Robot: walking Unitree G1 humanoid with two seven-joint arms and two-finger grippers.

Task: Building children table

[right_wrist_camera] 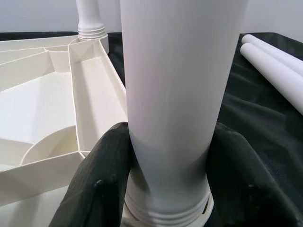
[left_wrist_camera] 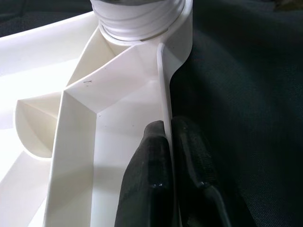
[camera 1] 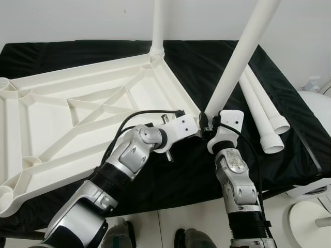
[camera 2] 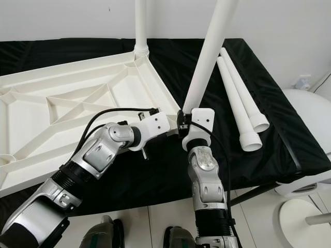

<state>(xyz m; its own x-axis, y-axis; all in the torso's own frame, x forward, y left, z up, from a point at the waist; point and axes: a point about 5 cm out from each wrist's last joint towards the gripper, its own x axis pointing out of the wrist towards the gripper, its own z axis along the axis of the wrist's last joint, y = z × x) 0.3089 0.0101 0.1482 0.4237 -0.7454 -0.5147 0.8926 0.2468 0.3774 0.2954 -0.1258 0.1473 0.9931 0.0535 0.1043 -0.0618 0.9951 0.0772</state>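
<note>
- A white plastic tabletop (camera 1: 77, 119) lies upside down on a black cloth (camera 1: 289, 103), its ribbed underside facing up
- One white leg (camera 1: 158, 26) already stands upright in the far corner socket of the tabletop
- The right gripper (right_wrist_camera: 165, 179) is clamped around the lower end of a second leg (camera 1: 240, 57); its two black fingers (right_wrist_camera: 99, 179) press against either side of the tube
- This second leg leans away to the right, its threaded foot sitting at the near right corner of the tabletop
- The left gripper (left_wrist_camera: 165, 175) pinches the thin side wall of the tabletop near that same corner, one finger inside the rim and one outside, steadying it
- Two spare legs (camera 1: 269, 116) lie side by side on the cloth, to the right and apart from the tabletop
- The step in hand looks like fitting the second leg into its corner socket
- The next move likely calls for tipping the leg upright over the socket and turning it in while the left gripper holds the tabletop
</note>
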